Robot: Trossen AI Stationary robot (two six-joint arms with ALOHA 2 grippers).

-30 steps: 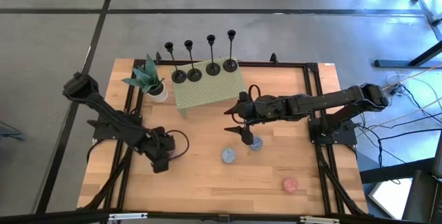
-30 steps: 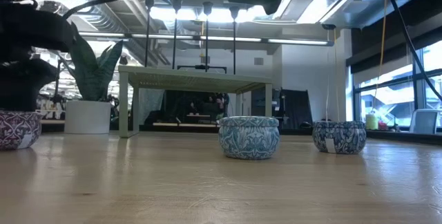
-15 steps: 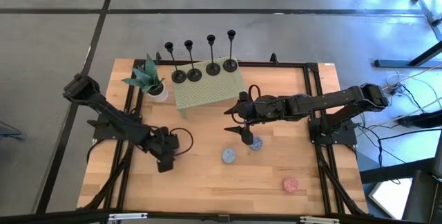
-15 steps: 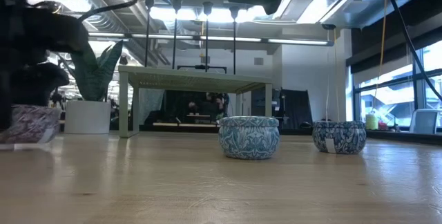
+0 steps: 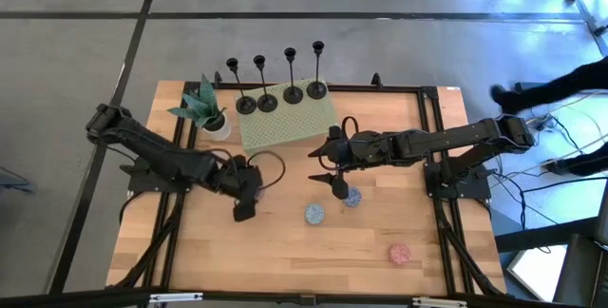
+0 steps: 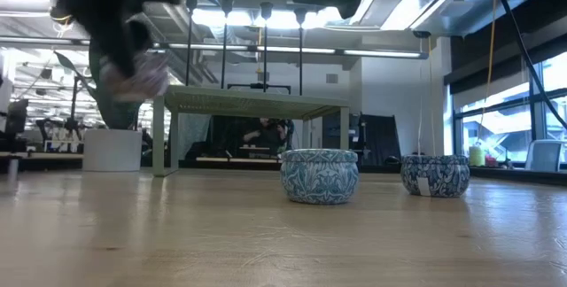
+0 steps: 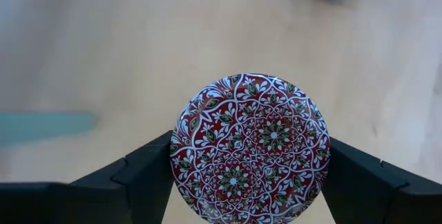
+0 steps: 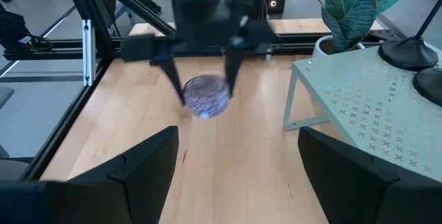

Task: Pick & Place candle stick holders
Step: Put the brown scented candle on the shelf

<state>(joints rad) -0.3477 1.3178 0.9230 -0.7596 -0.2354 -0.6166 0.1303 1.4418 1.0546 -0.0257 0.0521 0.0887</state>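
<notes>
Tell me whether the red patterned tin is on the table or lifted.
Lifted: the left pincer grips the red patterned tin above the table.

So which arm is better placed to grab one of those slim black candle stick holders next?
Right. The right gripper is open, empty and near the green perforated stand bearing the candle stick holders; the left gripper is shut on a red patterned round tin.

Dark jointed arms (image 5: pixel 157 151) (looping black cables)
</notes>
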